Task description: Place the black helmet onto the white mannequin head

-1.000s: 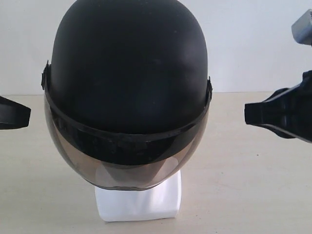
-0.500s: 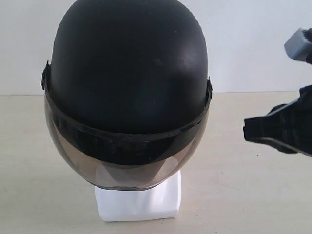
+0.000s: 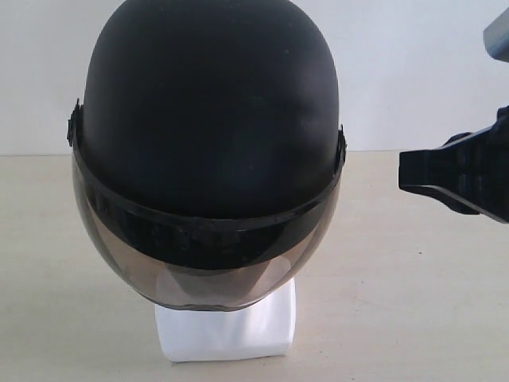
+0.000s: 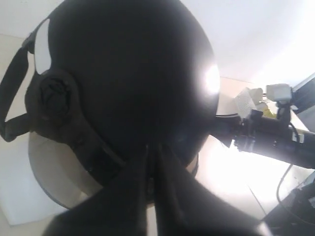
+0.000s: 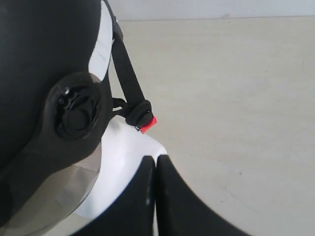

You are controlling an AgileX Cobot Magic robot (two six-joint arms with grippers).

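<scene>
The black helmet (image 3: 211, 119) sits over the white mannequin head (image 3: 227, 330), mid-way across the bench (image 3: 413, 302) and well off its far edge. My left gripper (image 4: 151, 150) and right gripper (image 3: 409, 171) are pinched together, empty. The shell looks rigid and slick (I'd grip its rim by the visor pivots (image 5: 74, 114)). Only the right wrist view shows the red buckle (image 5: 147, 123).

The left gripper (image 4: 152, 150) has its two dark fingers pressed flat together with nothing between them. The right gripper (image 5: 155, 160) is likewise closed and empty, its fingers meeting along a thin seam. In the exterior view its black fingers (image 3: 445, 171) reach in roughly level from the right edge, tips pointing toward the middle, and the left wrist view shows the right arm (image 4: 275, 142) stretched out nearly horizontal.
</scene>
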